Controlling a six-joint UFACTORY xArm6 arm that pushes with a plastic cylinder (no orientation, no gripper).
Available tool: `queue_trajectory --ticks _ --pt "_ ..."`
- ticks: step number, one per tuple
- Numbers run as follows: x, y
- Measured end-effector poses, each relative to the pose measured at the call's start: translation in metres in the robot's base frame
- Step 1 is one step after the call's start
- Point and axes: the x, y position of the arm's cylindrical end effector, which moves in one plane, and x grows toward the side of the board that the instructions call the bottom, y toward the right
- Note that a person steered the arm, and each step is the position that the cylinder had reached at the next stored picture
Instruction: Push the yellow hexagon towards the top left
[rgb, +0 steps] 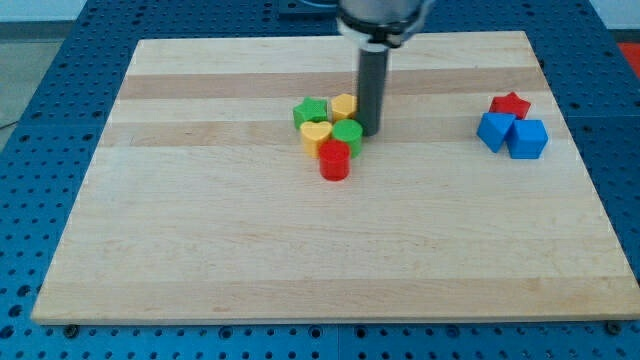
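My tip (369, 131) rests on the worktop (200, 250), touching the right side of the yellow hexagon (343, 105); there is no pincer to report.

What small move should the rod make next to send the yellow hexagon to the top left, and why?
Probably a short push toward the view's upper left. My tip stands just right of the yellow hexagon, so it is already behind it. The green star-like block lies directly left and may be pushed along.
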Motion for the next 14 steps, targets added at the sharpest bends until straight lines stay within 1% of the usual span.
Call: queue_trajectory --ticks 1,2,3,5,6,7,8,9,10,11,12,13,14 --pt "-0.018 -0.052" --pt "-0.041 -0.090" --pt "-0.034 -0.060" --pt "-0.038 0.049" --pt "-0.038 0.052" --pt "-0.024 0.080" --pt "-0.051 0.110" --pt "-0.087 0.071" --pt "-0.094 -0.017" --pt "-0.098 -0.022" --pt "-0.096 0.040" --pt "-0.072 0.035" --pt "-0.069 -0.037"
